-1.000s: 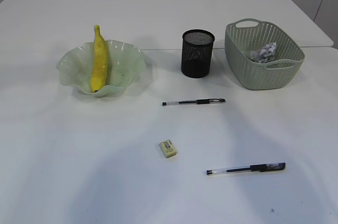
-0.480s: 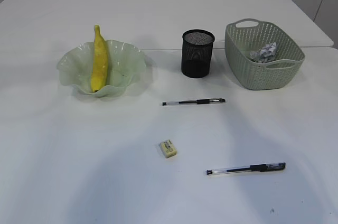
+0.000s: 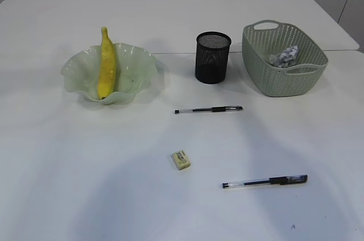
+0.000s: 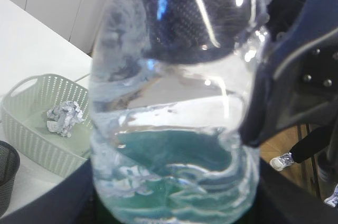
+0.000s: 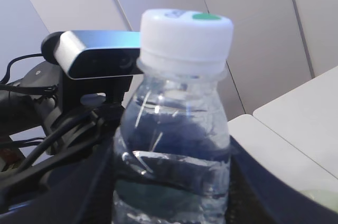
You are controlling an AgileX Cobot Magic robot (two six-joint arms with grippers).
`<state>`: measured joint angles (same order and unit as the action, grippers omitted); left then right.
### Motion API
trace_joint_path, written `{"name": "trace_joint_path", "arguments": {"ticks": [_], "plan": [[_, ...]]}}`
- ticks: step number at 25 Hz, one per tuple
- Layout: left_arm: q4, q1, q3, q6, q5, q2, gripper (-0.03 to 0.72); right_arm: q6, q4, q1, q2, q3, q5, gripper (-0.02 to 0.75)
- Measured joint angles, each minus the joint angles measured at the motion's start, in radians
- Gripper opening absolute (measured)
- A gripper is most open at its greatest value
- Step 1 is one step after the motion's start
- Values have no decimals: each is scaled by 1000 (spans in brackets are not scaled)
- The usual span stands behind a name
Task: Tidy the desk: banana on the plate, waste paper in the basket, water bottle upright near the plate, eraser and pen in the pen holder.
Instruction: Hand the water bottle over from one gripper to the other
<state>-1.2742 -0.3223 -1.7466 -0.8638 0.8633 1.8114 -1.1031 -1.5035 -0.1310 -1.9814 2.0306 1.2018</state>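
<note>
Nothing has moved; both claws stay clamped on the water bottle (image 5: 174, 145), aloft.

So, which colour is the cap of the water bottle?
White, with a small green mark on top. The right wrist view shows the cap best.

On the tabletop (image 3: 68, 156), the banana (image 3: 106, 65) lies in the plate (image 3: 74, 73) at the left. The pen holder (image 3: 212, 57) stands to its right, and the basket (image 3: 284, 76) further right holds the waste paper (image 3: 284, 56). One pen (image 3: 208, 109) lies in front of the pen holder; the eraser (image 3: 180, 160) and a second pen (image 3: 265, 181) lie nearer the front.
</note>
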Motion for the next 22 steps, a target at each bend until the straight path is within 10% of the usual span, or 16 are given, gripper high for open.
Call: {"name": "trace_joint_path", "arguments": {"ticks": [22], "plan": [[7, 0, 0, -2, -5, 0, 386, 103, 0, 0, 0, 0, -9, 547]]}}
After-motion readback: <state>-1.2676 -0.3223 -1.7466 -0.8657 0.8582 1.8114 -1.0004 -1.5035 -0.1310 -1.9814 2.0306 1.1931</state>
